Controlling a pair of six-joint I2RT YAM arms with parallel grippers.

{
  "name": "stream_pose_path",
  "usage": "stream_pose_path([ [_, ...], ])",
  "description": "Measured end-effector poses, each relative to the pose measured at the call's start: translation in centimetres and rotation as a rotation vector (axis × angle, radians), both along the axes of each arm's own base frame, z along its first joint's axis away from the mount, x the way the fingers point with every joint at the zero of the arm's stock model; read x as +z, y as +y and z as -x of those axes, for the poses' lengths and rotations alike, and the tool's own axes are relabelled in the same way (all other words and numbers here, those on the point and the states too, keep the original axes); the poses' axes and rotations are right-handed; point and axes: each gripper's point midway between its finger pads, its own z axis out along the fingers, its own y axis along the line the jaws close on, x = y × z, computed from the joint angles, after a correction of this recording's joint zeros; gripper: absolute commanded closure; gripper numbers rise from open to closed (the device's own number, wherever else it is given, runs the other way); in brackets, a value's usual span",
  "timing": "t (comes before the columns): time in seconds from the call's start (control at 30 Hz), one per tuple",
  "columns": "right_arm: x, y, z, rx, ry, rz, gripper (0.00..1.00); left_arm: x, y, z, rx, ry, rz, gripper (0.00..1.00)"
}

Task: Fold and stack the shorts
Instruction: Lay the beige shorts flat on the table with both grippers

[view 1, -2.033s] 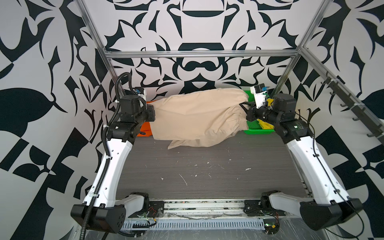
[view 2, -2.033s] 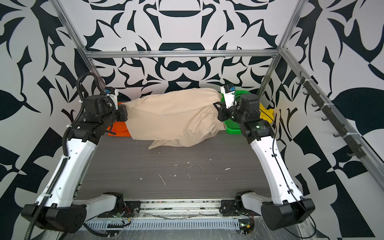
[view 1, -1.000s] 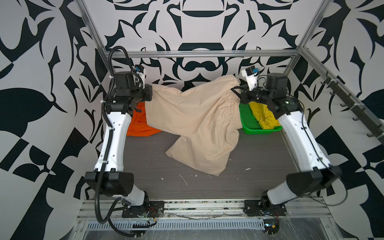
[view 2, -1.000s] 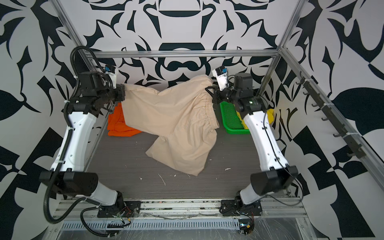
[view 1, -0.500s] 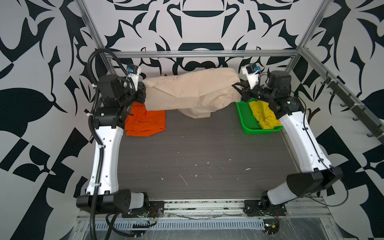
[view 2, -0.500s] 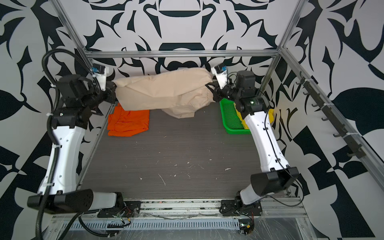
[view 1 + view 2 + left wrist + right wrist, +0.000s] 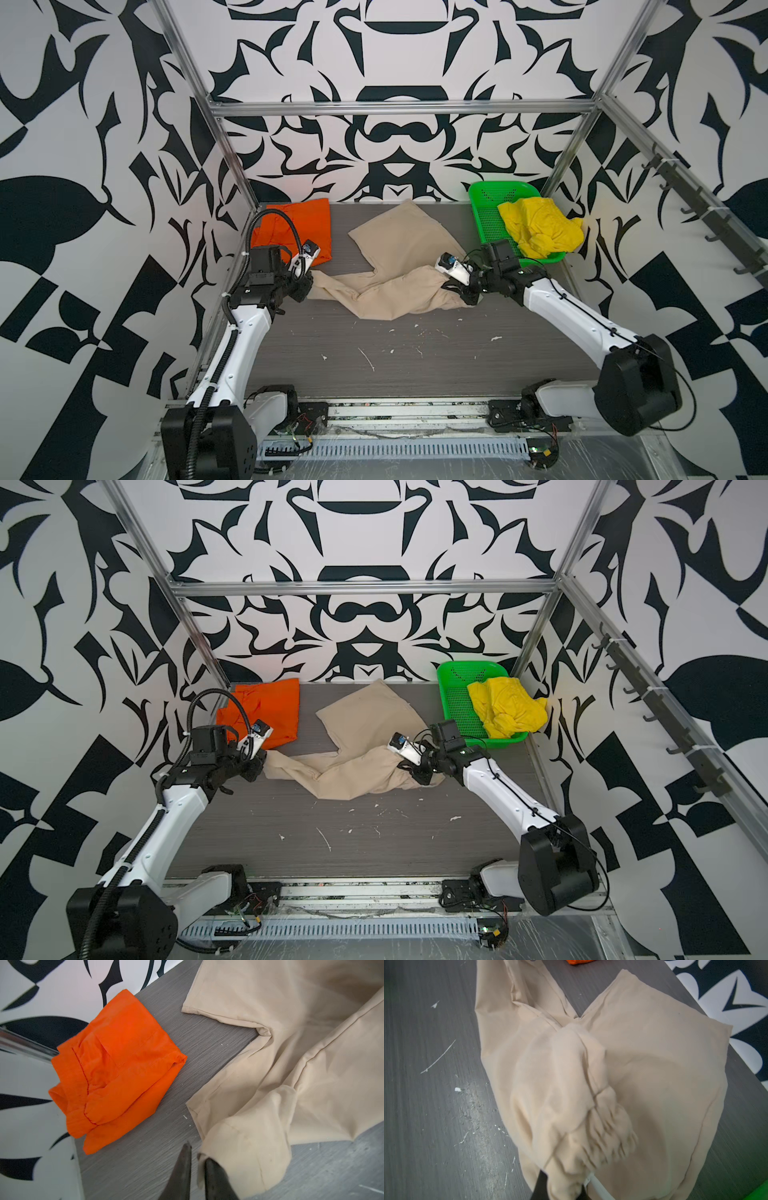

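In both top views the beige shorts (image 7: 399, 266) lie crumpled only partly on the table (image 7: 415, 365), their near part still raised between the grippers. Orange shorts (image 7: 299, 224) sit folded far left, and yellow shorts (image 7: 540, 226) overflow the green basket (image 7: 486, 216).

Left wrist view: the left gripper (image 7: 196, 1167) has its fingers narrowly apart, the hem (image 7: 207, 1147) seemingly unpinched.

Right wrist view: the right gripper (image 7: 560, 1190) pinches the gathered waistband (image 7: 608, 1136). It would be best drawn taut before flattening.

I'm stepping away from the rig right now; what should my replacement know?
Grippers: left gripper slightly open at a corner of the beige shorts, not gripping; right gripper shut on their waistband.
Things: orange shorts folded, far left corner; beige rumpled mid-table, partly raised; yellow shorts crumpled in the basket.
Done: orange folded.
Left: fold beige and yellow, stack all three.
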Motion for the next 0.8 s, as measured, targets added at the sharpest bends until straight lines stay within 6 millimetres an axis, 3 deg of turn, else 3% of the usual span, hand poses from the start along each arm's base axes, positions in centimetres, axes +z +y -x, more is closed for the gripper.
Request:
stream_pose_path([
  [0.07,-0.2,0.4,1.5,0.055,-0.036,0.029,0.97,-0.2,-0.3,0.2,-0.029,-0.003,-0.054,0.62],
  [0.17,-0.4,0.7,4.2,0.135,-0.083,0.076,0.73,-0.9,-0.3,1.0,-0.058,0.021,-0.128,0.39],
  [0.3,-0.2,0.4,7.5,0.176,-0.076,0.109,0.41,-0.9,0.4,2.8,-0.044,0.051,-0.177,0.29],
  [0.33,0.4,0.3,8.2,0.174,-0.077,0.102,0.39,-0.5,0.7,3.4,-0.031,0.048,-0.178,0.28],
  [0.47,3.0,-0.4,9.3,0.077,-0.065,0.027,0.38,1.7,1.0,5.1,0.02,0.015,-0.141,0.27],
  [0.6,5.3,-0.3,9.1,-0.064,-0.001,-0.088,0.38,3.8,0.6,5.5,0.068,-0.019,-0.056,0.27],
  [0.7,5.4,-0.2,7.9,-0.204,0.088,-0.143,0.38,4.2,-0.1,5.5,0.102,-0.005,0.042,0.27],
  [0.8,4.1,0.0,6.3,-0.35,0.212,-0.163,0.38,3.9,-1.0,4.9,0.146,0.044,0.161,0.29],
])
